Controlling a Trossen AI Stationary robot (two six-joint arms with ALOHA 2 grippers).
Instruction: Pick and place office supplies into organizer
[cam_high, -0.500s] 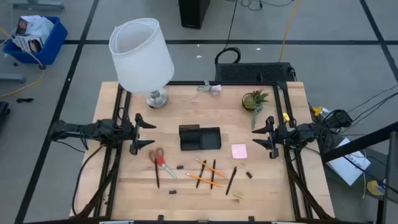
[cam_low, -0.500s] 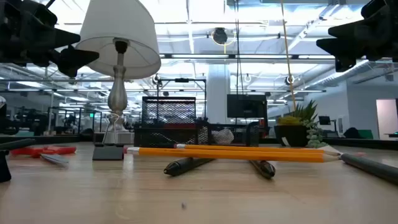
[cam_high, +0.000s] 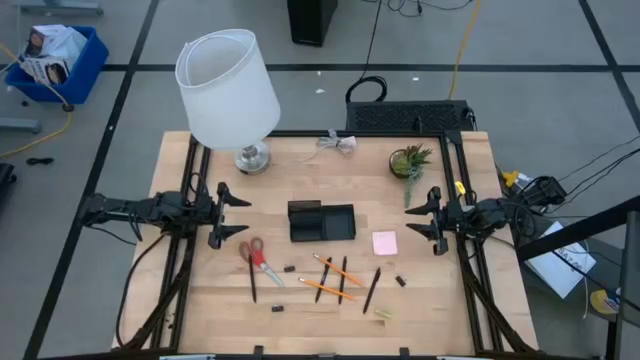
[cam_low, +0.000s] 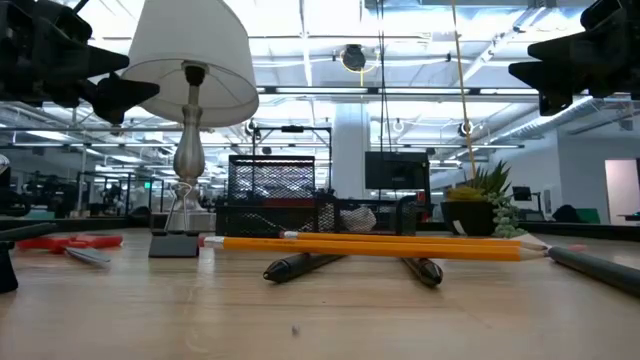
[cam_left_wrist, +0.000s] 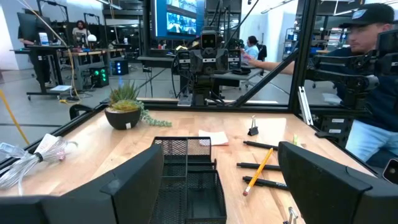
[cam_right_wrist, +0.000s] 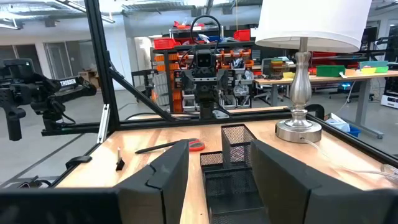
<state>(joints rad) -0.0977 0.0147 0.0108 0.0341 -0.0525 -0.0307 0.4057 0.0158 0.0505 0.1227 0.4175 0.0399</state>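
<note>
The black mesh organizer stands at the table's middle. Near of it lie red-handled scissors, orange pencils, black pens, small dark bits and, to the right, a pink sticky-note pad. My left gripper hovers open left of the organizer, fingers level and pointing at it. My right gripper hovers open right of the organizer, beside the pad. Both hold nothing.
A white-shaded lamp stands at the far left and a small potted plant at the far right. A clear wrapped bundle lies at the far edge. A black mesh box sits behind the table. A person sits beyond the right side.
</note>
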